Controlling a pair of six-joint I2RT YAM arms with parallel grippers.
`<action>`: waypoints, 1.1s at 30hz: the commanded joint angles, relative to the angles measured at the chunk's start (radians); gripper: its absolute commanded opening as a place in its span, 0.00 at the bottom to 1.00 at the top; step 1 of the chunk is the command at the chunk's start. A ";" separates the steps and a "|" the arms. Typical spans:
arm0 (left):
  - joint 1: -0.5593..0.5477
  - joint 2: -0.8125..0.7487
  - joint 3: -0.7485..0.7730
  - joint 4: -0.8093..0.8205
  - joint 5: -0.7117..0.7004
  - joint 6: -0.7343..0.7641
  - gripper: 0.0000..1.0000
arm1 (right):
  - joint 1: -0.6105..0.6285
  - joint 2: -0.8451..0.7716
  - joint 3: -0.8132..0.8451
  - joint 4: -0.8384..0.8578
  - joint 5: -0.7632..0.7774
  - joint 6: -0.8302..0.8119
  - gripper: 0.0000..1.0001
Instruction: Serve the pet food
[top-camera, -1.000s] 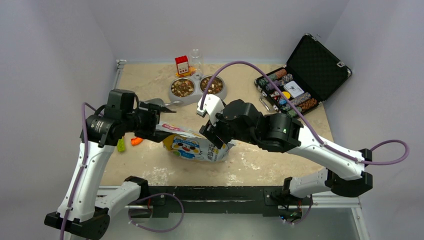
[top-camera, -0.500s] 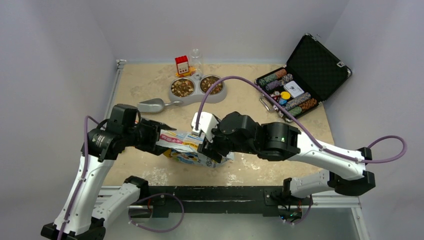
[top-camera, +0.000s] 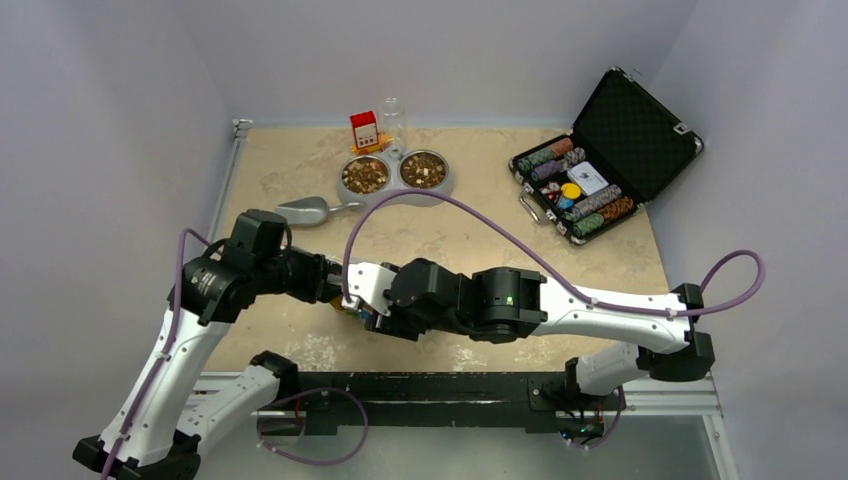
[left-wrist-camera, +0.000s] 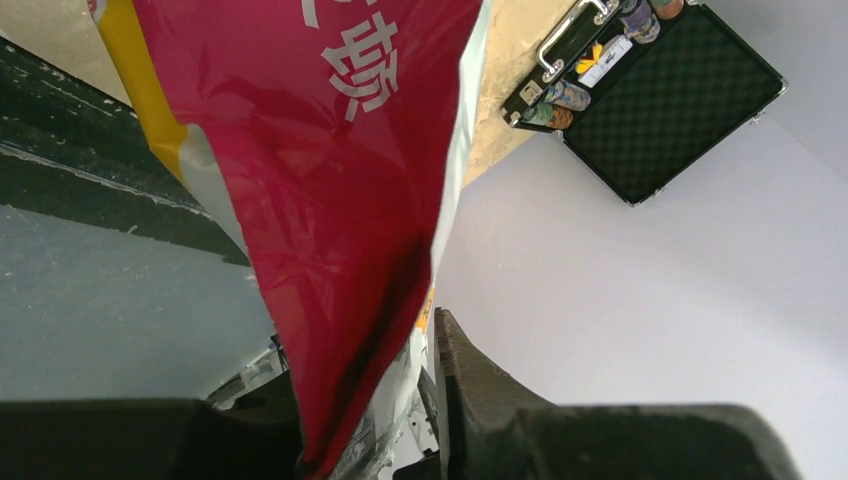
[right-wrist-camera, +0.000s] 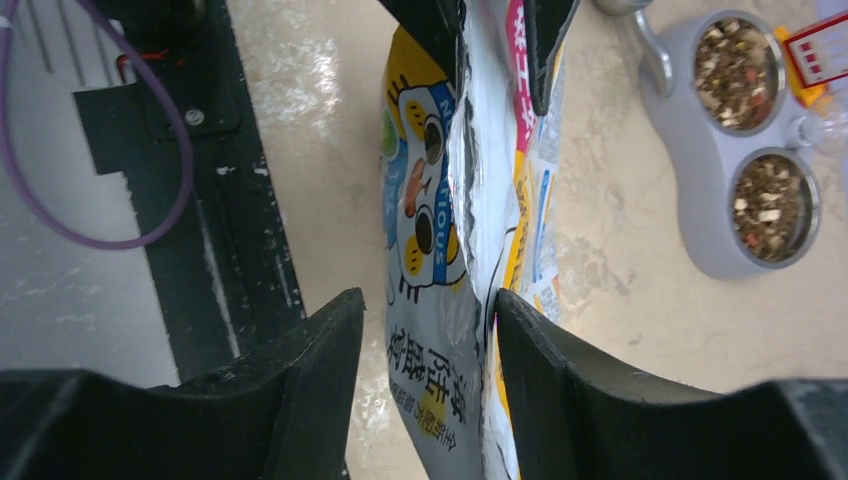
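Observation:
The pet food bag, white and yellow with a cartoon face, hangs between both grippers; in the top view only a sliver of the bag shows. My left gripper is closing around its upper edge, and the red side of the bag fills the left wrist view between the left gripper's jaws. My right gripper stands open around the bag's lower part, one finger touching it and a gap at the other. Pet food fills both bowls. What the bag holds is hidden.
A metal scoop lies left of the grey double bowl. A small red-and-white box and a clear glass stand behind the bowls. An open black case of poker chips sits at the right. The black frame rail runs close under the bag.
Both arms have drawn toward the near left edge with the bag between them. The left jaws have narrowed around the bag but are still a little open. The right jaws have narrowed a little.

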 joint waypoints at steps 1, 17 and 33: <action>-0.019 0.024 0.003 0.064 -0.014 -0.027 0.27 | 0.018 0.021 0.029 0.102 0.169 -0.033 0.52; -0.013 0.004 0.005 0.137 -0.030 -0.076 0.00 | -0.007 0.139 0.004 0.232 0.381 -0.176 0.16; 0.106 0.792 0.910 -0.104 0.053 0.309 0.00 | -0.221 -0.049 -0.144 0.222 0.477 -0.118 0.00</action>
